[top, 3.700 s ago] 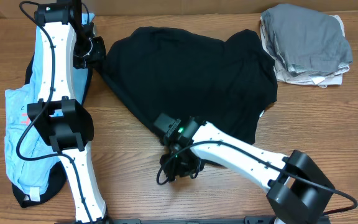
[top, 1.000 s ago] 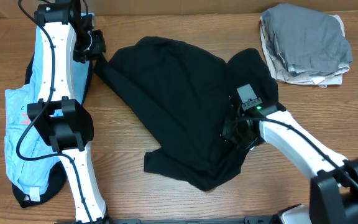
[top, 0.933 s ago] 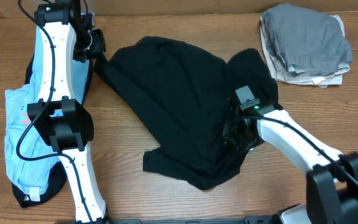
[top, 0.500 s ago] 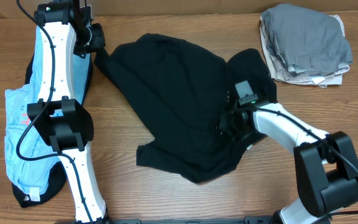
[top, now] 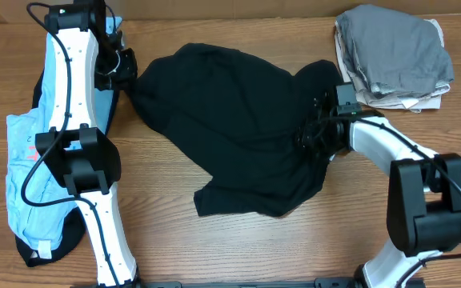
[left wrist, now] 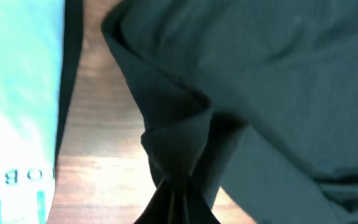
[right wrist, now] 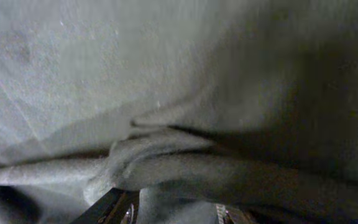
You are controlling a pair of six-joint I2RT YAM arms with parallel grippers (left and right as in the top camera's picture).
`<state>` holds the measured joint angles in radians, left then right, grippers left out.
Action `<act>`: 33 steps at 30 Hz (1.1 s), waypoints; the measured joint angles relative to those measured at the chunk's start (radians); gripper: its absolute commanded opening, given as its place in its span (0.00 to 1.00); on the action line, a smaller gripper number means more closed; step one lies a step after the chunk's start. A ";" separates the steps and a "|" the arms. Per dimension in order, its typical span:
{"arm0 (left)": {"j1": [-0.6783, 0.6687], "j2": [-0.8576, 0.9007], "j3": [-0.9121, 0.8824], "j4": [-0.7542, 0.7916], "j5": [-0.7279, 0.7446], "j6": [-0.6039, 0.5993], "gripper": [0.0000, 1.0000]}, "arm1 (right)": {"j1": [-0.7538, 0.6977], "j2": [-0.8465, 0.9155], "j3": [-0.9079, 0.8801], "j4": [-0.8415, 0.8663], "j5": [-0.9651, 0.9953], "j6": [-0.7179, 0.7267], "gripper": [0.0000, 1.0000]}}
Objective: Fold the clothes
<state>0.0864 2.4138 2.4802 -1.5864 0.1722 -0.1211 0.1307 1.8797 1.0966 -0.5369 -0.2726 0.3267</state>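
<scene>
The T-shirt (top: 230, 120) lies mid-table (top: 214, 248). To its left, along the left edge, lies the printed garment (top: 24, 160), partly under the left arm (top: 74, 80). The folded stack (top: 394, 52) sits at the far right, near the T-shirt's right side.

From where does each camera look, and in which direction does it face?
Overhead: above the table, facing down at the shirt; left arm and right arm show.
Left wrist: low, facing the shirt's pinched corner and blue garment; own fingertips at bottom edge.
Right wrist: close against the shirt; own fingers at bottom edge.
All share the shirt.
</scene>
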 measured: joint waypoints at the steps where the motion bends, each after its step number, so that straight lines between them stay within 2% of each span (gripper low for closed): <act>1: -0.004 0.000 0.000 -0.011 0.000 0.000 0.04 | 0.000 0.009 0.014 -0.005 0.003 -0.005 0.42; 10: -0.089 -0.001 -0.029 -0.042 -0.056 -0.003 0.04 | 0.000 0.122 0.182 -0.040 0.034 -0.042 0.40; 20: -0.111 -0.002 -0.245 0.050 -0.080 -0.031 0.04 | 0.000 0.158 0.309 -0.087 0.048 -0.081 0.39; 21: -0.111 -0.002 -0.261 0.062 -0.082 -0.034 0.04 | 0.000 0.158 0.322 -0.109 0.051 -0.083 0.39; 24: -0.111 -0.002 -0.283 0.087 -0.083 -0.036 0.04 | 0.000 0.158 0.368 -0.209 0.053 -0.093 0.51; 27: -0.111 -0.002 -0.283 0.106 -0.084 -0.037 0.04 | 0.000 0.158 0.450 -0.394 0.055 -0.100 0.58; 33: -0.111 -0.002 -0.283 0.138 -0.087 -0.037 0.04 | 0.000 0.120 0.549 -0.647 0.038 -0.114 0.63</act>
<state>-0.0246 2.4123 2.1971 -1.4479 0.0853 -0.1585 0.1307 1.9995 1.6459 -1.1843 -0.2348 0.2131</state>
